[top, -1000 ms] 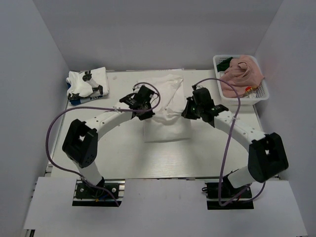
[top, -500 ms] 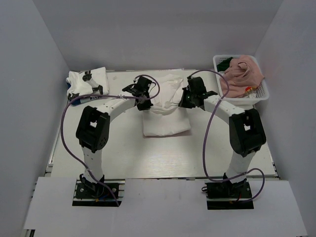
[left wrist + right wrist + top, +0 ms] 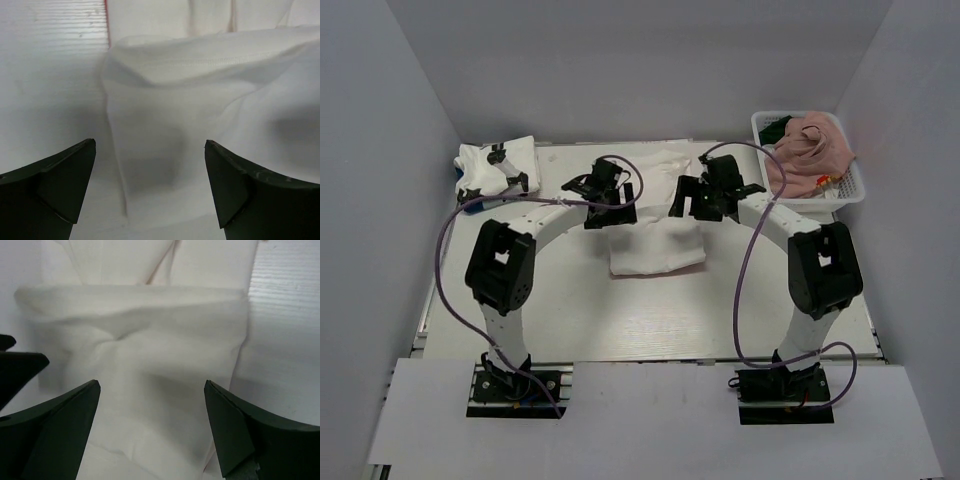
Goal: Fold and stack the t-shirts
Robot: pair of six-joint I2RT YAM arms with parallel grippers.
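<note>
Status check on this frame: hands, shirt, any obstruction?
Both open: left hand and right hand, over the white t-shirt, gripping nothing. Shirt part-folded at centre of table. No obstruction seen; basket sits far right.

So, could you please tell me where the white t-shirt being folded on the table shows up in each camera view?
Top external: the white t-shirt lies mid-table.
Left wrist: the white t-shirt fills the centre and right.
Right wrist: the white t-shirt fills the centre and left.
Shared landmark: the ribbed table, bare at upper left in the left wrist view and at right in the right wrist view.
</note>
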